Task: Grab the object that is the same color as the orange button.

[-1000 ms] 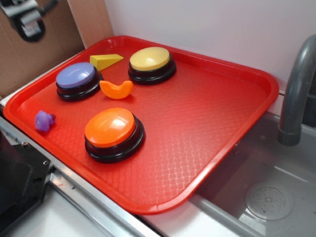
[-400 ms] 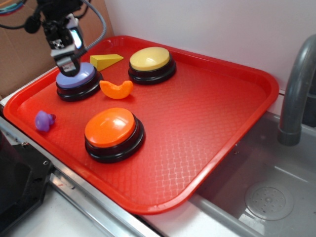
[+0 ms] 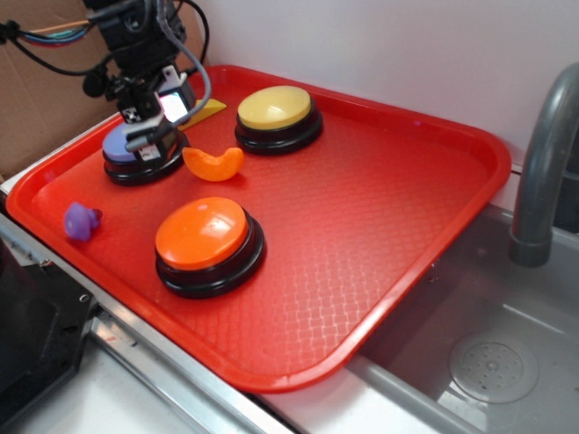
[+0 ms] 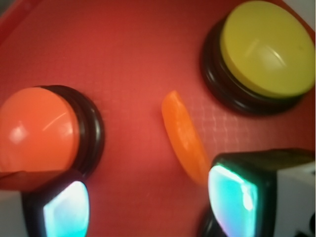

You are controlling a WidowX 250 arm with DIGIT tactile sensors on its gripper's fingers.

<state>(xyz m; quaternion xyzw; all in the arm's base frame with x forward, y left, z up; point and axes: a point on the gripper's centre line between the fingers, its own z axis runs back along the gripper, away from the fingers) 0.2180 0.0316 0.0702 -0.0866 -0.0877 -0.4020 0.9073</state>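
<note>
Since the earlier frames the gripper (image 3: 152,136) has come into view and swung right and lower, now over the purple button (image 3: 127,154) — its fingers (image 4: 66,210) spread apart, holding nothing. Left on the red tray (image 3: 380,226) lies a small purple piece (image 3: 80,220). The orange button (image 3: 204,237) sits near the front edge. The orange crescent (image 3: 213,164) stands upright just right of the gripper, untouched — between the purple and yellow button (image 3: 276,116).
</note>
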